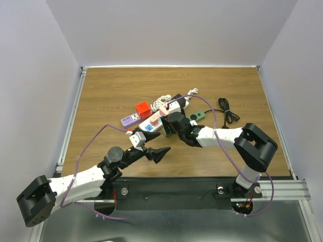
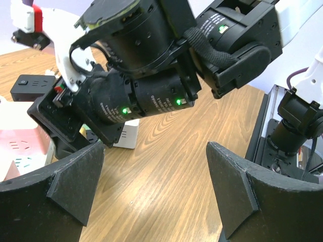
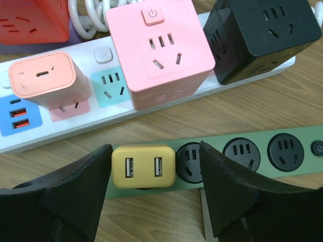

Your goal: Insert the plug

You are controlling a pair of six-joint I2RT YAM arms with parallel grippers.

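My right pincer [image 3: 154, 151] hangs over the green strip [image 3: 252, 154], jaws apart with the yellow plug [image 3: 144, 166] between them. One finger is close at its 9 o'clock side; the other stands off at 3 o'clock, a socket showing in the gap. I straddle it so that a squeeze would catch its flat sides. The plug sits on the strip's end socket, at 6 o'clock from the pink cube [image 3: 159, 50]; I cannot tell whether it is fully seated. My left pincer [image 2: 154, 151] hangs wide apart and empty at 7 o'clock of the strip, out of the way.
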